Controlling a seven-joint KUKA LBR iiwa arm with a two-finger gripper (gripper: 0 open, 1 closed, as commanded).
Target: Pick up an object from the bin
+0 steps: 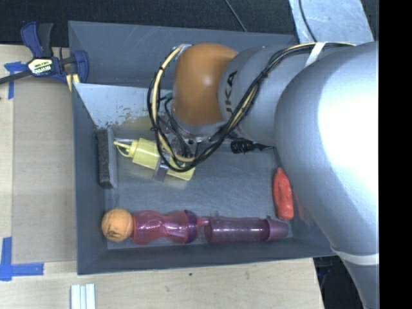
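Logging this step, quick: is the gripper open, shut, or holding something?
Gripper: cannot be told; it is down at the yellow bottle, left of the middle of the bin.

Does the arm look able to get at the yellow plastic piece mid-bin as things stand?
Probably yes. The tool is over the yellow plastic piece, which lies on the floor with nothing on top; the dark bar lies beside it, the pink bottle along the near wall.
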